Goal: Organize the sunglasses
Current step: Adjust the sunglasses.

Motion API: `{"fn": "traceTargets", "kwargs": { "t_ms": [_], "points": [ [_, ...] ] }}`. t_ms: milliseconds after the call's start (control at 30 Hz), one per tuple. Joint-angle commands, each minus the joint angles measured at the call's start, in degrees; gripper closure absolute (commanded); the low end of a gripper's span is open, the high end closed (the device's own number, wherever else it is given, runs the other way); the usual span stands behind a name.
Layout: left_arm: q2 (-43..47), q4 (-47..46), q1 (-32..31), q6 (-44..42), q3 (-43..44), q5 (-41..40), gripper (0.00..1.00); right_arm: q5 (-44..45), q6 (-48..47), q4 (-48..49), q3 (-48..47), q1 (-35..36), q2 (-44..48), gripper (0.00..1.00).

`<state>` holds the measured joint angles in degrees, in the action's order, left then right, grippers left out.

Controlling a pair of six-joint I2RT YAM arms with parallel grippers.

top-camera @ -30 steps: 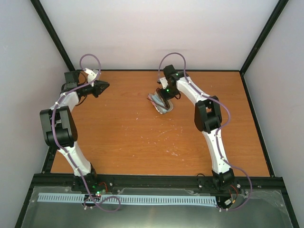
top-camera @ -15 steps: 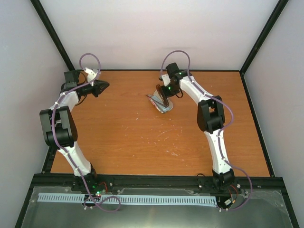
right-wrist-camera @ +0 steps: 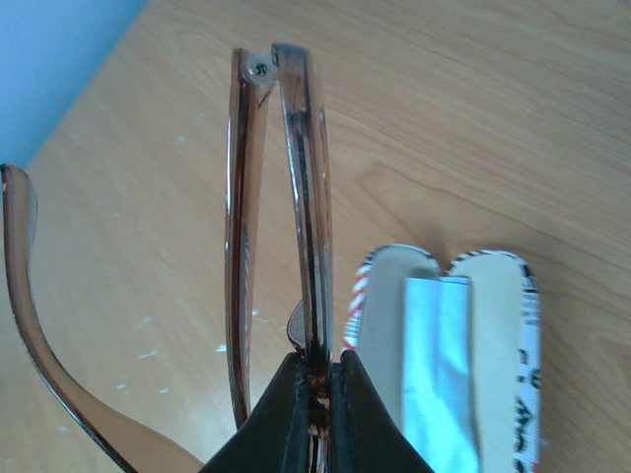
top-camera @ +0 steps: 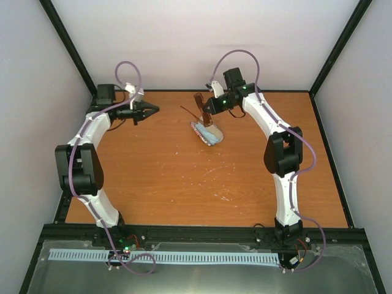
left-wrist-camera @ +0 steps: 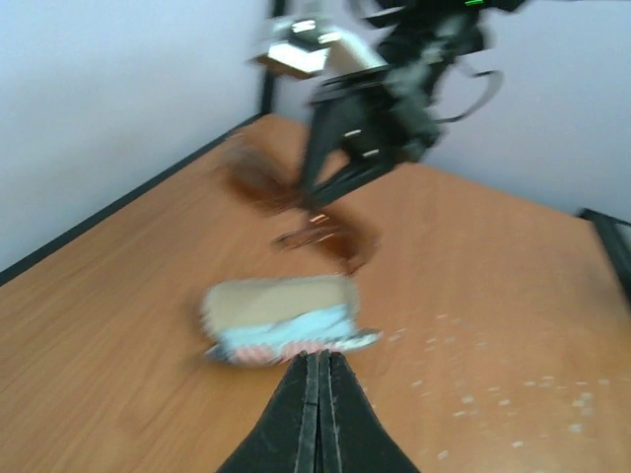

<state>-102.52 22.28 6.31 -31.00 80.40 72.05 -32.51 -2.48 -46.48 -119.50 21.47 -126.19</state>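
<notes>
Sunglasses (right-wrist-camera: 306, 197): a thin reddish-brown pair with dark lenses, held up off the bench (top-camera: 184, 177) near its far middle, just beside the case.
How the sunglasses sit: they are turned on edge. One slim arm lies close along the front and the other swings out to the side.
Right end effector (right-wrist-camera: 317, 379): its two black fingers are pinched tight on the rim of the sunglasses, with the rim squeezed between the tips.
Left end effector (left-wrist-camera: 317, 365): its fingers are pressed together with nothing between them. It hangs over the far left of the bench and points across at the case, well apart from it.
Case (top-camera: 207, 133): tan inside, with red and white stripes on the outside. It lies open on the bench, below the sunglasses.
Cloth (right-wrist-camera: 434, 374): light blue, tucked inside the open case.
Bench: brown wood with small white specks and scratches near the middle.
Left wrist view: blurry — the sunglasses show only as a brown smudge above the case.
</notes>
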Motion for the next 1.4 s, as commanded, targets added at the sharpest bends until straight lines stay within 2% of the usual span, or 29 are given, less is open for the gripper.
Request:
{"fn": "traceTargets", "kwargs": {
  "t_ms": [0, 200, 333, 533, 967, 1267, 1367],
  "points": [
    [6.94, 4.27, -7.11, -4.06, 1.05, 8.68, 0.99, -10.58, 0.49, 0.85, -0.77, -0.38, 1.38, 0.97],
    [13.51, -2.34, -13.32, -0.15, -5.07, 10.04, 0.99, -19.73, 0.10, 1.07, -0.80, -0.38, 1.75, 0.97],
    [13.68, -3.78, -15.89, -0.49, -5.39, 9.09, 0.99, -26.00, 0.50, 2.08, 1.33, -0.38, 4.08, 0.97],
    [13.21, -8.05, -17.98, 1.88, -5.79, 8.36, 0.98, -30.97, -0.92, 1.87, 4.67, 0.50, 8.66, 0.97],
    [10.10, -22.25, -18.70, 11.65, -5.47, 5.57, 0.96, -28.61, -7.08, -6.37, 7.86, 6.22, 13.69, 0.97],
    [8.09, -18.63, -18.70, 8.17, -6.00, 2.31, 0.96, -27.30, -7.14, -5.19, 10.94, 6.71, 16.66, 0.97],
    [8.98, -18.83, -18.70, 8.96, -5.94, 1.72, 0.87, -20.05, -5.25, -4.34, 12.39, 5.88, 16.86, 0.97]
  ]
}}
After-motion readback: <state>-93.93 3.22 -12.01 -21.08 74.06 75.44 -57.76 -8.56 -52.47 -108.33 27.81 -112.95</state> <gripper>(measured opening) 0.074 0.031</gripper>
